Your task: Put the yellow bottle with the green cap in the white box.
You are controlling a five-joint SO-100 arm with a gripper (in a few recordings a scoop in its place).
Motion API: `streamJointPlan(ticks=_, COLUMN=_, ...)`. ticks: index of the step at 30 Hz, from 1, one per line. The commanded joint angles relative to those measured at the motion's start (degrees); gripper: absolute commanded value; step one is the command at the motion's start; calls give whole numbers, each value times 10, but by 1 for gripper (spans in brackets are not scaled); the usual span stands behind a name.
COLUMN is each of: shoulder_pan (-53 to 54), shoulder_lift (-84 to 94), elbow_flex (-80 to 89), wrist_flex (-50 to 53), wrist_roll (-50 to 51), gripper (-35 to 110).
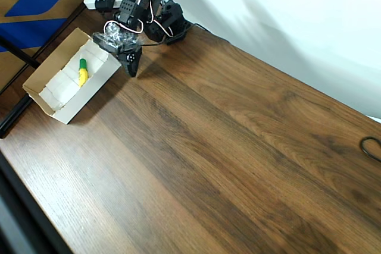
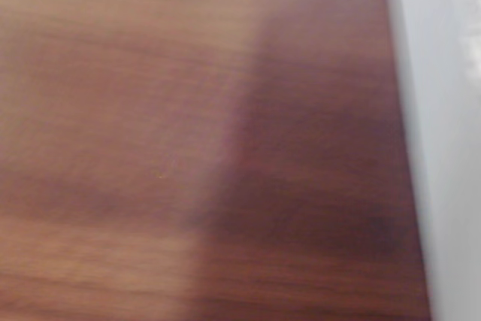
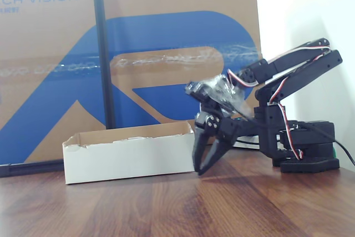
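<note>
One yellow bottle [image 1: 83,73] already lies inside white box [image 1: 41,90], long axis diagonal to box; gripper [image 1: 132,65] just right, jaws fully shut, empty.

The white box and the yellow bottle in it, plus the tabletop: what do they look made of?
The white box: cardboard by the look, matte white walls with some brown on the inside. The yellow bottle: probably smooth plastic, with an even yellow body and a green cap, though it is too small to be sure. The table: wood-grain surface with a slight sheen, either laminate or veneer.
</note>
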Motion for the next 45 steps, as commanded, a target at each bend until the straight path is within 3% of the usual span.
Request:
streamJointPlan(ticks=1, shoulder_pan=-1, shoulder_lift=40, elbow_flex=-1, wrist_flex=14, wrist_roll=-3, gripper=0)
streamJointPlan(ticks=5, shoulder_pan=-2, shoulder_lift=74, elbow_flex=1, wrist_flex=67, wrist_roll=0, gripper=0)
streamJointPlan(ticks=19, shoulder_pan=-16, shoulder_lift=289, elbow_flex=-2, wrist_flex=409, wrist_roll=-11, gripper=0)
streamJointPlan(ticks=30, shoulder_pan=-23, shoulder_lift=454, elbow_flex=5, wrist_flex=613, wrist_roll=47, gripper=0)
streamJointPlan(ticks=45, shoulder_pan=-17, shoulder_lift=455, elbow_flex=2, wrist_flex=630, wrist_roll=76, gripper=0)
